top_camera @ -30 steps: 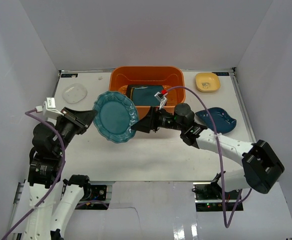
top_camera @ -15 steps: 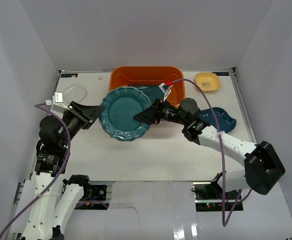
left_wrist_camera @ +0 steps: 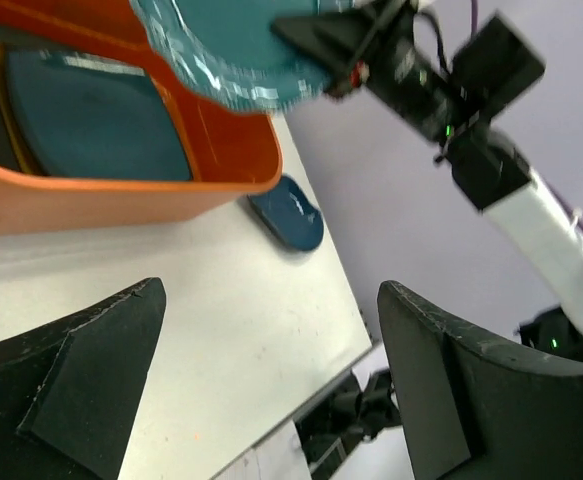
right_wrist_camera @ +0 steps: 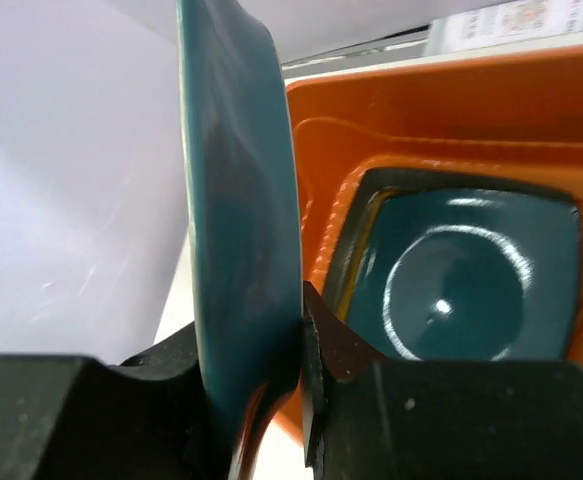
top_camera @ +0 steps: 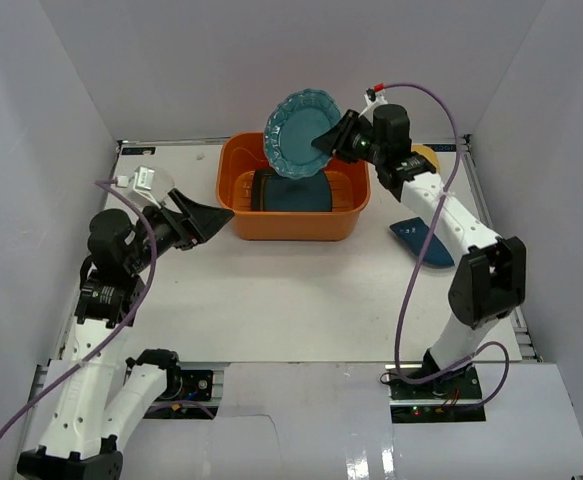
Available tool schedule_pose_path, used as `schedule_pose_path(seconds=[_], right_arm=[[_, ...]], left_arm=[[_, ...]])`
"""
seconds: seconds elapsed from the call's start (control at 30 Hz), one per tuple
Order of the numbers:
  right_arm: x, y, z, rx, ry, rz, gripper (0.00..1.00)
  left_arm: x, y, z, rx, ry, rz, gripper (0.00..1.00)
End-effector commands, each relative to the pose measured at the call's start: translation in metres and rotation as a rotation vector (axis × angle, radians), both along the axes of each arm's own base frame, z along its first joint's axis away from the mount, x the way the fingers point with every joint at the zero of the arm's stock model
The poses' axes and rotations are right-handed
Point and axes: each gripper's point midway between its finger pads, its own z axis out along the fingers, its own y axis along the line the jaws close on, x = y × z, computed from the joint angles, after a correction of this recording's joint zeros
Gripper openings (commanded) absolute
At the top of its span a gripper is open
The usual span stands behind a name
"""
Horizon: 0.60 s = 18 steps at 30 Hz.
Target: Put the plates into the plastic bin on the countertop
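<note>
My right gripper (top_camera: 325, 140) is shut on the rim of a teal scalloped round plate (top_camera: 299, 133), holding it tilted on edge above the back of the orange plastic bin (top_camera: 291, 226). In the right wrist view the plate (right_wrist_camera: 239, 240) stands edge-on between the jaws of the right gripper (right_wrist_camera: 289, 372). A squarish teal plate (right_wrist_camera: 463, 280) lies on top of a stack in the bin (right_wrist_camera: 451, 95). My left gripper (top_camera: 218, 222) hangs open and empty left of the bin. Another teal plate (top_camera: 426, 243) lies on the countertop (top_camera: 301, 300) to the right.
A small yellow plate (top_camera: 427, 156) sits at the back right, partly behind the right arm. In the left wrist view the bin wall (left_wrist_camera: 121, 195), the teal plate on the countertop (left_wrist_camera: 287, 212) and the table's near edge show between my open fingers (left_wrist_camera: 91, 365). White walls close in three sides.
The left gripper let go of the round teal plate and moved slightly to the right. The right gripper shut on the plate and carried it up and back over the bin.
</note>
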Motion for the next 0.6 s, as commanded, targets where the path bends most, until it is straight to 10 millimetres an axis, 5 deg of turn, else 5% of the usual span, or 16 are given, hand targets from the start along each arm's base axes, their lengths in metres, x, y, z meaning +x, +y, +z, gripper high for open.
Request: schedule_pose_path(seconds=[0.0, 0.13, 0.43, 0.53, 0.57], right_arm=[[0.026, 0.011, 0.015, -0.057, -0.06, 0.021, 0.08], [0.038, 0.02, -0.028, -0.093, 0.019, 0.045, 0.08], [0.03, 0.036, -0.101, -0.138, 0.175, 0.093, 0.08], [0.027, 0.035, -0.114, -0.176, 0.199, 0.078, 0.32], [0.024, 0.033, -0.116, -0.199, 0.206, 0.077, 0.53]], left_arm=[[-0.007, -0.023, -0.028, 0.026, 0.051, -0.149, 0.98], [-0.009, -0.042, -0.055, 0.041, 0.114, -0.207, 0.98], [-0.013, -0.097, -0.124, 0.181, 0.236, -0.233, 0.98], [-0.008, -0.098, -0.136, 0.217, 0.237, -0.175, 0.98], [0.001, -0.091, -0.137, 0.228, 0.225, -0.108, 0.98]])
